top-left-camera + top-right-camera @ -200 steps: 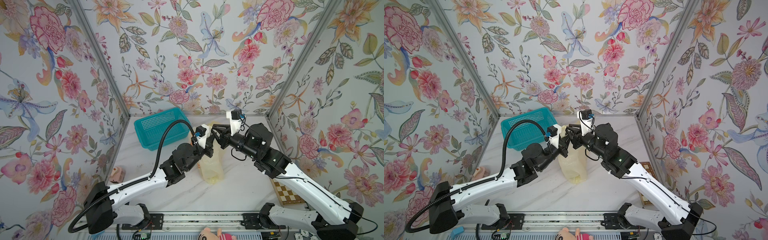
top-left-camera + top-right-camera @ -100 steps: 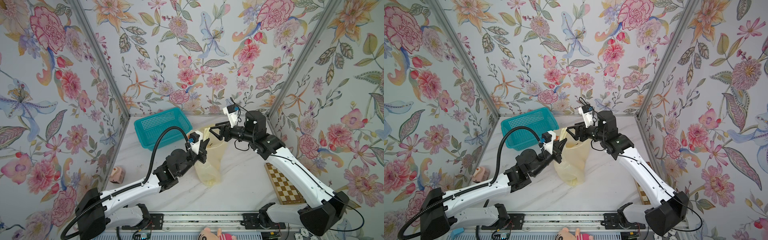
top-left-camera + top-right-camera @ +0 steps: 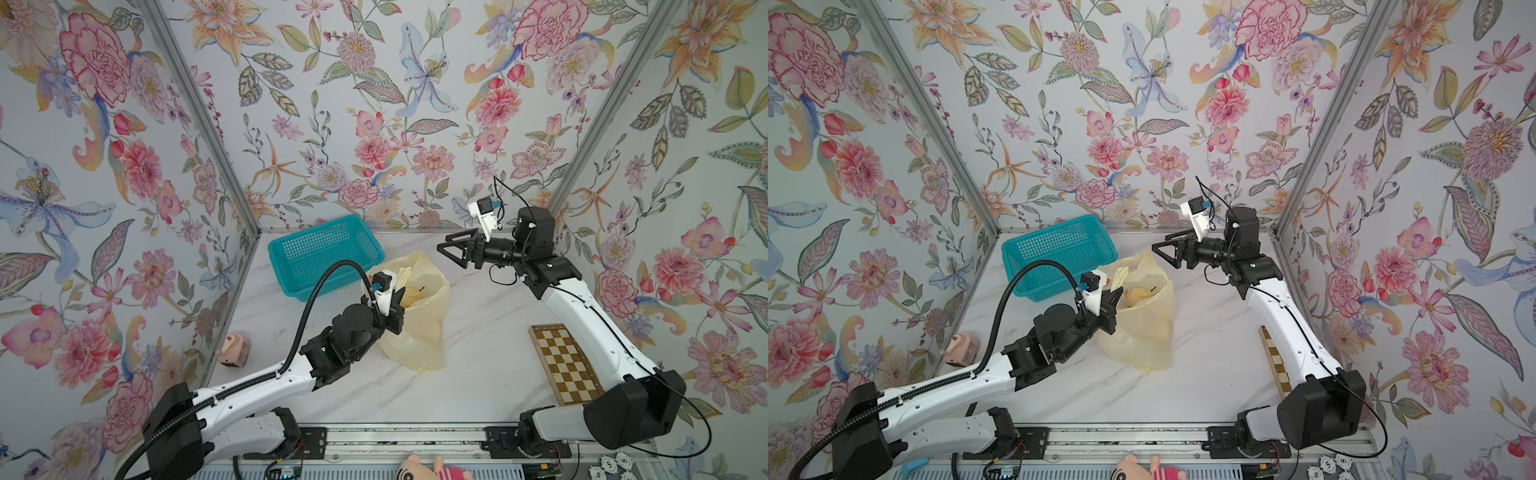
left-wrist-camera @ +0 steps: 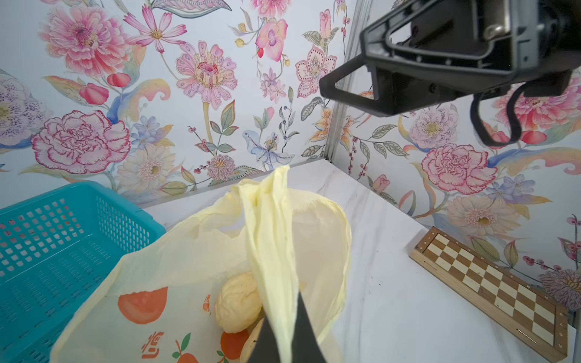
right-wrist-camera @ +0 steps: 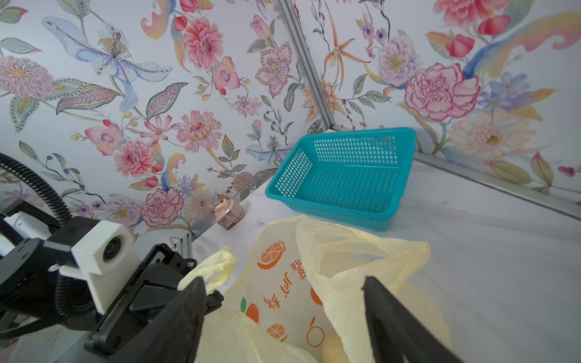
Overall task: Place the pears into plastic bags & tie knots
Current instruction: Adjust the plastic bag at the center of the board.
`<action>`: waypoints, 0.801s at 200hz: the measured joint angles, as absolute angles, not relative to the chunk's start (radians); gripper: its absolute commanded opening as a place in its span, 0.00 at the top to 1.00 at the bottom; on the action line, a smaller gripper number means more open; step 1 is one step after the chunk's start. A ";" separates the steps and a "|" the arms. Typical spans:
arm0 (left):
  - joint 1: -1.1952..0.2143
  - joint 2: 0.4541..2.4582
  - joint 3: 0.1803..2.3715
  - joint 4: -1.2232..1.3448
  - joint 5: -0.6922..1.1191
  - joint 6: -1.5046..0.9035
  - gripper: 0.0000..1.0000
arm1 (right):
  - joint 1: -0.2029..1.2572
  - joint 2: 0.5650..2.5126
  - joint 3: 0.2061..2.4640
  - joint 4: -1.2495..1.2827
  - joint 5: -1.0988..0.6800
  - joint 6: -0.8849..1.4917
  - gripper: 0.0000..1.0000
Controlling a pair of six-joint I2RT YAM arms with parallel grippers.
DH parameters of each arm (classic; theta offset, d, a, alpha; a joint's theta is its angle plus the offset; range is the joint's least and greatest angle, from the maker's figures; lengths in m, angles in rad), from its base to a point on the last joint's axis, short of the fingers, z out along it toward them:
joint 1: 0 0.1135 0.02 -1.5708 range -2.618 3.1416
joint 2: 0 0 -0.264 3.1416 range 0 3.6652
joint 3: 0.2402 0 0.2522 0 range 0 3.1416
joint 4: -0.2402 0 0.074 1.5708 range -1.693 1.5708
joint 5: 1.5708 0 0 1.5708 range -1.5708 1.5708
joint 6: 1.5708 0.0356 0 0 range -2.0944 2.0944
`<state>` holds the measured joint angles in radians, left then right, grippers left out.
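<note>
Closed in on three sides around a white, grey-veined marble-look desk (image 3: 478, 374). Behind the desk, a back wall (image 3: 374, 104) papered pale grey with big pink peonies, orange lilies, a blue-white orchid and grey-green leaves. To the left of the desk, a left wall (image 3: 83, 187) in the same paper; to the right of the desk, a right wall (image 3: 698, 166) to match. Rising from the desk's two far corners, a left post (image 3: 200, 116) and a right post (image 3: 609, 104) of bare aluminium, covering the wall joins. Along the desk's far edge, a thin metal strip (image 3: 415, 229). Along its near edge, a grey metal rail (image 3: 399, 434). Lit softly and evenly, with only faint shadows on the desk.
</note>
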<state>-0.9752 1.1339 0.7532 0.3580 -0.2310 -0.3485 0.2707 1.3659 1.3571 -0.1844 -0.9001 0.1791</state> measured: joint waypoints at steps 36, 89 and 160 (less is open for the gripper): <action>-0.968 1.118 0.748 0.361 -0.163 -0.348 1.00 | 0.287 1.482 1.494 -0.243 -0.804 0.142 0.27; -0.951 1.090 0.722 0.363 -0.131 -0.349 1.00 | 0.286 1.842 1.669 -0.386 -0.776 0.306 0.31; -0.949 1.094 0.722 0.376 -0.108 -0.356 1.00 | 0.351 2.073 1.789 -0.479 -0.991 0.455 0.66</action>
